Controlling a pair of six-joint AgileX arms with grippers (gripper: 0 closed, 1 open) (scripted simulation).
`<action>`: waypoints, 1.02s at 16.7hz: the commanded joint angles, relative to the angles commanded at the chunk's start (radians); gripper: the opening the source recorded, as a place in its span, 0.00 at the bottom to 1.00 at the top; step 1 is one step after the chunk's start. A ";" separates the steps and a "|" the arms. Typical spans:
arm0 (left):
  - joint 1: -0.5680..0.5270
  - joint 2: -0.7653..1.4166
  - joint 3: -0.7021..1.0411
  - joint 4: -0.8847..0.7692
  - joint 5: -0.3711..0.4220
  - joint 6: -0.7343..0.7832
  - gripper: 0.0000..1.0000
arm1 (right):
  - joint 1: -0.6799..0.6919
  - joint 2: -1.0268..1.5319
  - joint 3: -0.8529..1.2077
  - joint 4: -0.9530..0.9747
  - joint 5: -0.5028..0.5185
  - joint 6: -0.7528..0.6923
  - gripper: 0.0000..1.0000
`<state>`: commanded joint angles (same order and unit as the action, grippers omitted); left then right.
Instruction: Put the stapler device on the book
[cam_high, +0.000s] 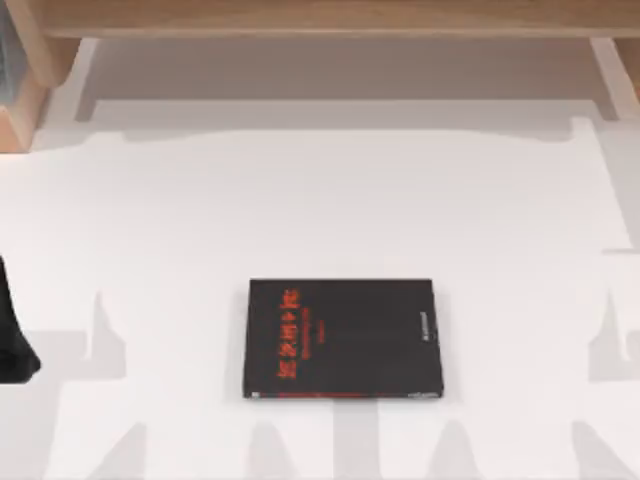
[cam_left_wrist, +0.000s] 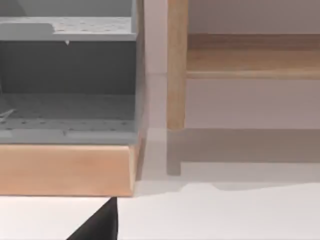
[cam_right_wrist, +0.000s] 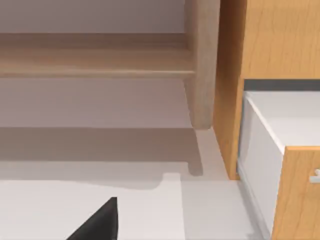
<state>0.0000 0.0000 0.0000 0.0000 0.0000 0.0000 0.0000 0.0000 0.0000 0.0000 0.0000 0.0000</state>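
The book (cam_high: 340, 338) lies flat on the white table (cam_high: 330, 200), a little toward the front of the middle. Its cover is black, with red lettering along its left part and a small line of white print near its right edge. The stapler device is out of view. My left arm (cam_high: 14, 340) is a dark shape at the table's left edge, well away from the book. A black part of my left gripper (cam_left_wrist: 97, 225) points toward the back. A black part of my right gripper (cam_right_wrist: 97, 224) points toward the back right corner.
A wooden shelf (cam_high: 320, 18) runs along the back edge on wooden posts (cam_left_wrist: 176, 65). A grey shelved unit on a wooden base (cam_left_wrist: 67, 170) stands at the back left. A wooden cabinet (cam_right_wrist: 260, 40) with a white drawer (cam_right_wrist: 280, 130) stands at the back right.
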 joint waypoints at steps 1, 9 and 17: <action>0.000 0.000 0.000 0.000 0.000 0.000 1.00 | 0.000 0.000 0.000 0.000 0.000 0.000 1.00; 0.000 0.000 0.000 0.000 0.000 0.000 1.00 | -0.037 0.243 0.255 -0.164 -0.011 -0.063 1.00; 0.000 0.000 0.000 0.000 0.000 0.000 1.00 | -0.145 0.938 0.955 -0.591 -0.032 -0.223 1.00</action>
<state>0.0000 0.0000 0.0000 0.0000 0.0000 0.0000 -0.1450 0.9375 0.9546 -0.5907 -0.0324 -0.2227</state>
